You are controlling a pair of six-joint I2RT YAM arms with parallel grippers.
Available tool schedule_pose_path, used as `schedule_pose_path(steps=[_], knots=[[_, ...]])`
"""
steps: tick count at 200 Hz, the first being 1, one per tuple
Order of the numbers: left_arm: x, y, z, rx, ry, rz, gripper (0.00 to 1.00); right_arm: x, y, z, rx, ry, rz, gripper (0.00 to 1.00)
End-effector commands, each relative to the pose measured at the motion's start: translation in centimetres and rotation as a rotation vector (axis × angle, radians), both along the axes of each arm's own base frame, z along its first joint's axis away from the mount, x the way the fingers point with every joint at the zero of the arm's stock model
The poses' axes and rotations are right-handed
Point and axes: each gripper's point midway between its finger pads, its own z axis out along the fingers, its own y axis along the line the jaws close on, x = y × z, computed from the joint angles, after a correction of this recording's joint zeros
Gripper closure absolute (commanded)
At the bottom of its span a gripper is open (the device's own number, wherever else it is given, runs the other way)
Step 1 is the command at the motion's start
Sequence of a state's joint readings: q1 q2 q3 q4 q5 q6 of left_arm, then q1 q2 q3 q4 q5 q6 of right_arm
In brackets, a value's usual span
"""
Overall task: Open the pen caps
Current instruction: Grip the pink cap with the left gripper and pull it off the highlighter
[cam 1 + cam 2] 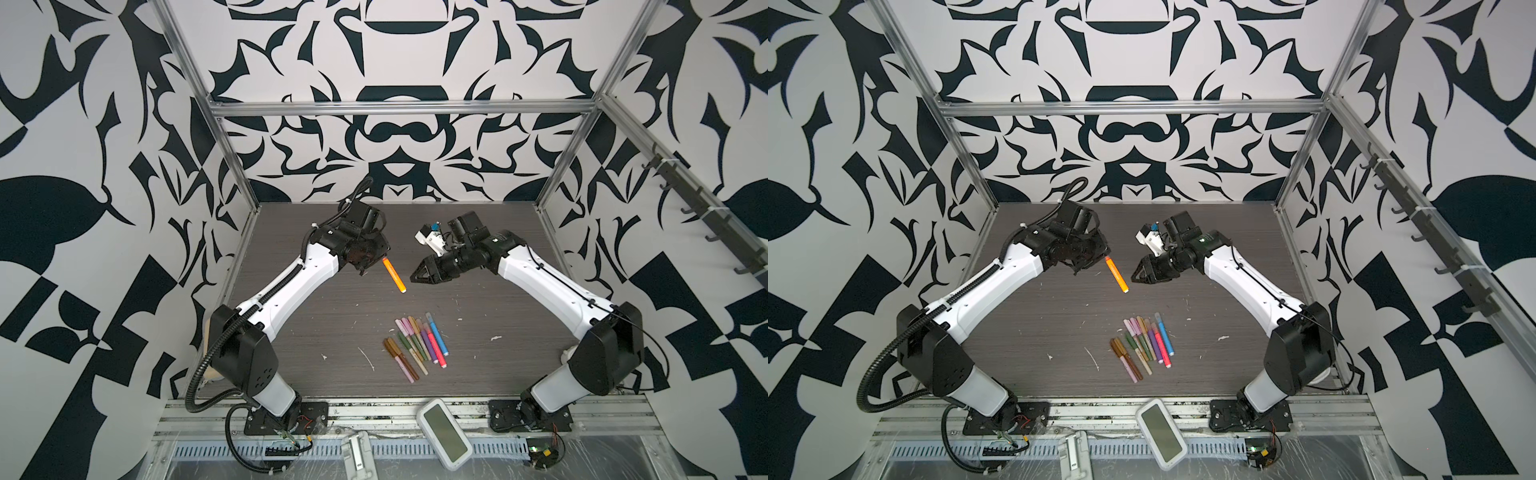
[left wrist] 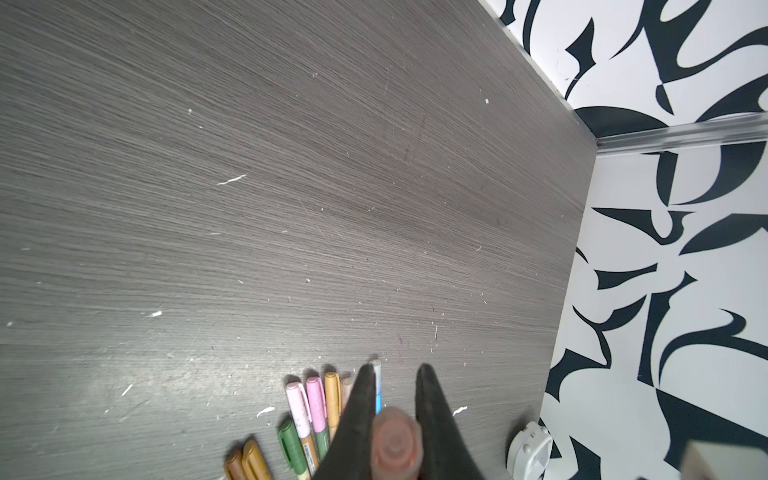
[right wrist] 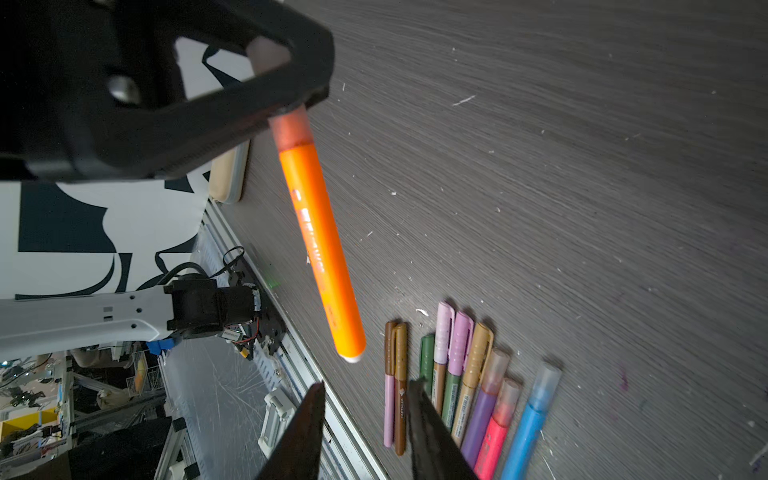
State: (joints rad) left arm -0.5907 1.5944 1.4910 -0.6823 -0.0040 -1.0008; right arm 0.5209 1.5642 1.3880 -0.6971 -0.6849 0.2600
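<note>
Pen cap (image 3: 291, 129) mid-frame, pinched by left hand (image 2: 395, 382); right hand (image 3: 368, 386) spread, not on orange pen (image 1: 393, 276) yet: if cap slips, pen cd drop.

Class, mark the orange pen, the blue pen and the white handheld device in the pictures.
orange pen (image 1: 394, 275), in a top view, middle of barrel
blue pen (image 3: 524, 432), right wrist view, blue barrel
white handheld device (image 1: 444, 433), in a top view, grey screen

Both top views high over the front edge, angled down across the whole table (image 1: 316, 332), near-identical, left wrist view close over the tabletop, the pens (image 2: 300, 409) at its edge, right wrist view close, sharing those pens.
</note>
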Motion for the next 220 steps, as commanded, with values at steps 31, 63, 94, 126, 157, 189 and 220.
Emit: schedule_pose_path(steps=[31, 63, 94, 126, 157, 189, 220], knots=[[-1.4, 1.6, -0.7, 0.072, 0.053, -0.004, 1.0, 1.0, 1.9, 2.8, 0.122, -0.04, 0.023, 0.61], [-2.6, 4.8, -2.3, 0.204, 0.199, 0.15, 1.0, 1.5, 2.1, 2.5, 0.113, -0.029, 0.018, 0.64], [-2.9, 5.1, -2.9, 0.221, 0.259, 0.155, 1.0, 1.5, 2.0, 1.9, 0.088, -0.017, 0.023, 0.65], [-2.5, 5.0, -2.5, 0.207, 0.237, 0.16, 1.0, 1.2, 2.0, 1.7, 0.082, -0.01, 0.028, 0.66], [-1.5, 3.5, -1.2, 0.126, 0.168, 0.125, 1.0, 0.7, 2.4, 1.9, 0.092, -0.011, 0.052, 0.65], [-1.0, 3.4, 0.3, 0.103, 0.102, 0.115, 1.0, 0.1, 3.0, 2.3, 0.119, -0.009, 0.071, 0.65], [-1.2, 3.4, 0.3, 0.066, 0.076, 0.13, 1.0, -0.4, 3.9, 2.7, 0.153, 0.004, 0.082, 0.66]])
